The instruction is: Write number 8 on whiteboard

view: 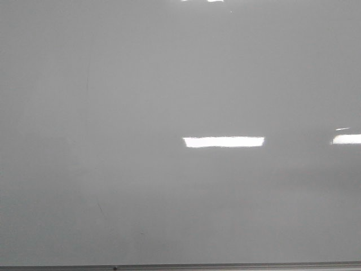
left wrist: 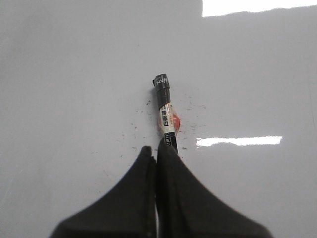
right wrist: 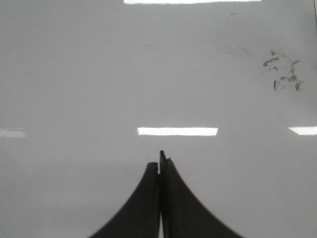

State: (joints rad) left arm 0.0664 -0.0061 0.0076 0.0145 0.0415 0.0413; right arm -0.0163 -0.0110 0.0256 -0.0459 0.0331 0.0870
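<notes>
1. In your front view the whiteboard [view: 141, 84] fills nearly the whole picture, a glossy pale grey surface with its thin grey frame edge [view: 225, 265] running along the near side.
2. You can see no drawn figure on it in that view: only a faint thin vertical streak [view: 87, 84] on the left half and bright white light reflections [view: 224, 141] right of centre and at the right edge.
3. Neither arm shows in your front view.
4. In the left wrist view your left gripper [left wrist: 156, 151] has its two black fingers [left wrist: 133, 198] pressed narrowly together on nothing, with a marker [left wrist: 165, 111] on the board ahead of them.
5. The marker is beyond the fingertips, with a black end, a white printed label and an orange patch on its body.
6. How far it is from the fingertips cannot be told from this angle.
7. Small dark specks [left wrist: 141, 129] are scattered on the board around the marker, on both sides of it.
8. In the right wrist view your right gripper [right wrist: 159, 166] has its fingers [right wrist: 183, 208] closed against each other, with nothing seen between them.
9. It hangs over bare board, with a patch of dark smudges [right wrist: 285, 74] well apart from the fingertips.
10. The number 8 appears in none of your three views, so the board is still without it.
</notes>
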